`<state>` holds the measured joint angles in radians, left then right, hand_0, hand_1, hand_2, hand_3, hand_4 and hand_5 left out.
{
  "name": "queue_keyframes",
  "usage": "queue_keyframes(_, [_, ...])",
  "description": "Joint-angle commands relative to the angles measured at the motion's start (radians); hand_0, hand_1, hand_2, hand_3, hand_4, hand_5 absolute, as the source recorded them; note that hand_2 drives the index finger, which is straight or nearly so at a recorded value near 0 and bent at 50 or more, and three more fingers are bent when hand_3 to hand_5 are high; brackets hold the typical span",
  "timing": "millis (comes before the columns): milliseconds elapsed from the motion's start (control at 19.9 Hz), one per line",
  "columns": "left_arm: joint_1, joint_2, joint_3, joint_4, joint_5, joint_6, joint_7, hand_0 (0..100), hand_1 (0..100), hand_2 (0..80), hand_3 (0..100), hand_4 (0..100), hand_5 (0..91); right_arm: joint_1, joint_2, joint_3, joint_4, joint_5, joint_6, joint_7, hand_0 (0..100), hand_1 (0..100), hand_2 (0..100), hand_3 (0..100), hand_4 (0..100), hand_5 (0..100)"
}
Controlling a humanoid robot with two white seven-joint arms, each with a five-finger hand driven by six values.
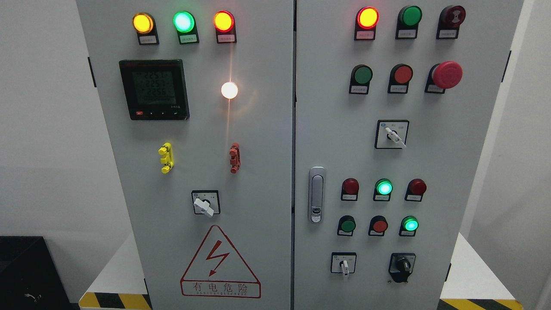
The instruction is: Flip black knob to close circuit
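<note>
No robot hand is seen in the head view, so its state cannot be told.

The black knob (pixel 403 263) is found at the lower right of the grey cabinet (pixel 267 142), on the right door. Its handle is turned down. Just left of the knob, a white switch (pixel 344 265) is set with its lever hanging down. Above the knob, a lit green lamp (pixel 410 224) is seen, with a red button (pixel 379 225) and a green button (pixel 347 224) in a row to its left. Well left of the knob, on the left door, a warning triangle (pixel 220 262) is printed. Up and left of the knob, a door latch (pixel 317 194) is fixed near the seam. Far above the knob, a red mushroom button (pixel 447 74) is mounted. A meter (pixel 154 89) is set far up and left of the knob.
</note>
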<state>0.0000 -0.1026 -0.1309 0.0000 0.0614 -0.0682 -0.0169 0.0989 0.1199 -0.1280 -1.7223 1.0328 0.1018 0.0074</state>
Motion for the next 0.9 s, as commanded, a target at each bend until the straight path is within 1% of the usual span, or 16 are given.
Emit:
queue_keyframes(0, [0.021, 0.000, -0.001, -0.023, 0.000, -0.001, 0.000, 12, 56, 0.0, 0, 0, 0.0, -0.042, 0.006, -0.019, -0.089, 0.101, 0.027, -0.001, 0, 8, 89, 100, 90, 95])
queue_keyframes(151, [0.021, 0.000, -0.001, -0.023, 0.000, -0.001, 0.000, 12, 56, 0.0, 0, 0, 0.0, -0.062, 0.007, -0.018, -0.091, 0.136, 0.032, -0.001, 0, 8, 89, 100, 90, 95])
queue_keyframes(301, [0.021, 0.000, 0.001, -0.023, 0.000, -0.001, 0.000, 12, 56, 0.0, 0, 0, 0.0, -0.074, 0.007, -0.007, -0.091, 0.151, 0.048, 0.011, 0, 8, 89, 100, 90, 95])
queue_keyframes(452, [0.021, 0.001, 0.001, -0.023, 0.000, -0.001, 0.000, 12, 56, 0.0, 0, 0, 0.0, -0.087, 0.007, -0.001, -0.092, 0.185, 0.070, 0.014, 0, 7, 89, 100, 90, 96])
queue_keyframes(552, [0.021, 0.000, 0.001, -0.023, 0.000, -0.001, 0.000, 12, 56, 0.0, 0, 0, 0.0, -0.094, 0.007, 0.013, -0.097, 0.204, 0.097, 0.037, 0, 7, 89, 100, 90, 96])
queue_keyframes(652, [0.021, 0.000, 0.001, -0.023, 0.000, -0.001, 0.000, 12, 56, 0.0, 0, 0, 0.0, -0.106, 0.007, 0.024, -0.103, 0.231, 0.116, 0.042, 0, 6, 89, 100, 90, 96])
queue_keyframes(853, [0.021, 0.000, -0.001, -0.023, 0.000, -0.001, 0.000, 12, 56, 0.0, 0, 0, 0.0, -0.122, 0.009, 0.037, -0.103, 0.237, 0.136, 0.052, 0, 4, 89, 100, 90, 96])
